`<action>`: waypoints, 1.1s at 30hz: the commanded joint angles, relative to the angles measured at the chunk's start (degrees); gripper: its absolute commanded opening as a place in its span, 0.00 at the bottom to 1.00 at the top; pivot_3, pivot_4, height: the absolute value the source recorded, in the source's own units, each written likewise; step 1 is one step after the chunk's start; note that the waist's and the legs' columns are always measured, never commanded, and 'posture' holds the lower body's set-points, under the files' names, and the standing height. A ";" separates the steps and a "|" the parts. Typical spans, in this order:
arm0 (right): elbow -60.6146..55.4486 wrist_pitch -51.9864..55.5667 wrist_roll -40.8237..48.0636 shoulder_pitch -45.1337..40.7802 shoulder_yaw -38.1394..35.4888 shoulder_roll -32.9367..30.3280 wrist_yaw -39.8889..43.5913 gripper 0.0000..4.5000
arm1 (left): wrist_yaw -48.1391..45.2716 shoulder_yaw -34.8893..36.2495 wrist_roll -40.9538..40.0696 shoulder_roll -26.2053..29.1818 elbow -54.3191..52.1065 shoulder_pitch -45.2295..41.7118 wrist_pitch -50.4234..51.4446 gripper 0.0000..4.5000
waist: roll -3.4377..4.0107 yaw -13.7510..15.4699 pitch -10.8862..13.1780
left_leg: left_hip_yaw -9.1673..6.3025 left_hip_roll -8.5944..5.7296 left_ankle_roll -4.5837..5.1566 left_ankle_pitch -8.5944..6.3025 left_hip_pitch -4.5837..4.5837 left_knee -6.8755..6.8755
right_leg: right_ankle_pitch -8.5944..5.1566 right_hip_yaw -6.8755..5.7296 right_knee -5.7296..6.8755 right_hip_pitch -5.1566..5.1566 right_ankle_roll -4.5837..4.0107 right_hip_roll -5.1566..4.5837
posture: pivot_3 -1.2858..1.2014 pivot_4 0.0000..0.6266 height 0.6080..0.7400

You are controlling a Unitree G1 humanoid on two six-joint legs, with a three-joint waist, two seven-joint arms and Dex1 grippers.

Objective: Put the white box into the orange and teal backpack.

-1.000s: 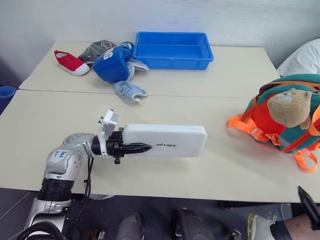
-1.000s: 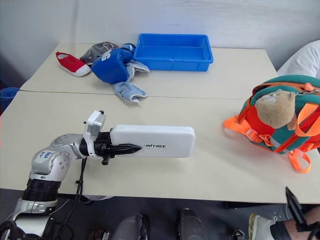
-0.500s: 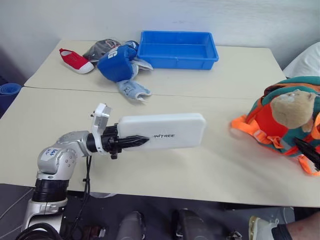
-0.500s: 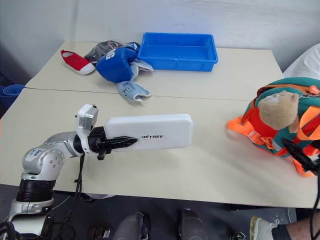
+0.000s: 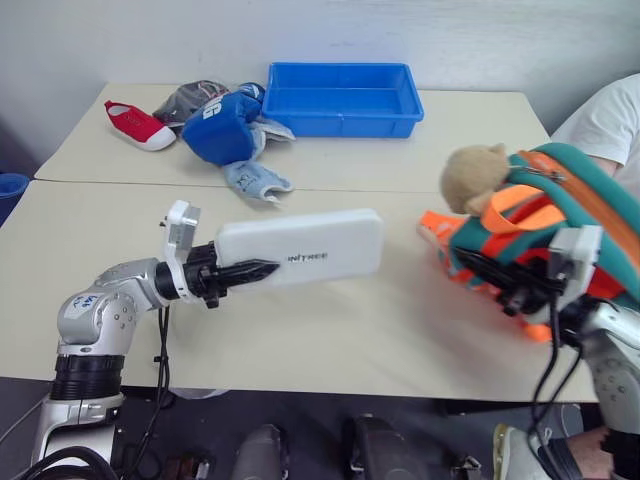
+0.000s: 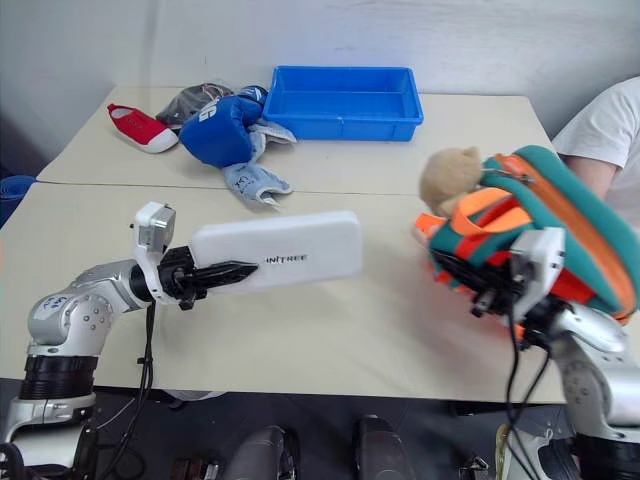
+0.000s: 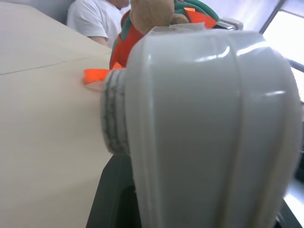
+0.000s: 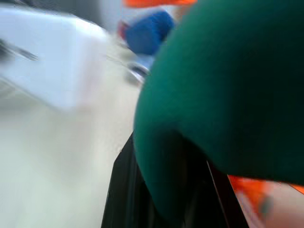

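Noted the beige table [image 5: 330, 340] first, with the task's two things apart over its near half. Found the orange and teal backpack [image 5: 575, 200] at the right side, tipped up on its edge and leaning to the left, with a person's white sleeve [image 5: 605, 120] just behind it. Judged it bulky, soft and easy to deform, probably not heavy, with loose orange straps that could catch. Saw the right gripper [image 5: 495, 285] on its lower front with the two black fingers closed together; in the right wrist view teal fabric lay between them, so took this for a grasp on the backpack. Thought a hold on the teal rim near the opening better than on a strap, since the mouth must stay wide for the box.

Found the white box [image 5: 320, 240] left of the backpack, lifted above the table, nearly level, with the free end pointing toward the backpack. Saw the left gripper [image 5: 250, 272] clenched on its short left end. Judged the box stiff, smooth and rather slippery, light enough for a hold at one end, but likely to sag or turn in the pinch.

Read dark letters on its top as "UNITREE", the first letter uncertain.

Saw a tan plush animal [image 5: 472, 175] at the backpack's top. Made out no brand on the backpack.
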 commanded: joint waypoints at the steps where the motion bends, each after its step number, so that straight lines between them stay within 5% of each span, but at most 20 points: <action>1: -11.81 3.91 5.83 -2.55 6.81 1.20 0.06 0.00 | 0.04 1.96 2.37 0.89 1.31 -1.74 -5.58 0.29 | -0.01 0.03 0.00 | 0.01 0.00 -0.02 -0.01 -0.03 0.00 | 0.00 0.00 -0.02 -0.03 -0.01 0.00 | 0.52 0.24 1.00; 6: -20.65 9.44 13.47 0.43 8.33 0.06 -2.77 0.00 | 0.94 3.30 1.71 0.96 2.16 -2.65 -5.44 0.29 | -0.02 0.53 0.00 | 0.00 0.01 0.03 -0.09 -0.26 0.02 | -0.01 -0.05 -0.26 -0.09 -0.02 -0.05 | 0.52 0.24 1.00; 13: -24.51 15.77 29.15 12.63 -4.05 -11.81 -1.92 0.00 | 0.21 8.41 -1.16 4.62 3.14 -1.51 -2.12 0.29 | -0.22 1.29 0.07 | -0.06 -0.06 0.42 -0.31 -0.46 0.10 | 0.05 -0.11 -0.72 -0.01 0.10 -0.17 | 0.52 0.24 1.00; 25: -12.36 16.08 21.89 13.85 -10.56 -18.88 8.48 0.00 | 1.52 14.55 -13.10 8.29 -9.41 0.76 7.75 0.29 | -0.30 0.93 0.09 | -0.14 -0.05 0.51 -0.33 -0.42 0.12 | 0.05 -0.16 -0.56 0.02 0.09 -0.16 | 0.52 0.24 1.00; 33: -11.31 18.20 21.97 11.85 -8.98 -18.44 8.61 0.00 | -2.09 1.86 -4.11 4.84 -8.87 -5.02 -0.51 0.29 | -0.30 0.94 0.09 | -0.12 -0.11 0.32 -0.20 -0.39 0.17 | 0.08 -0.12 -0.54 0.06 0.14 -0.14 | 0.52 0.24 1.00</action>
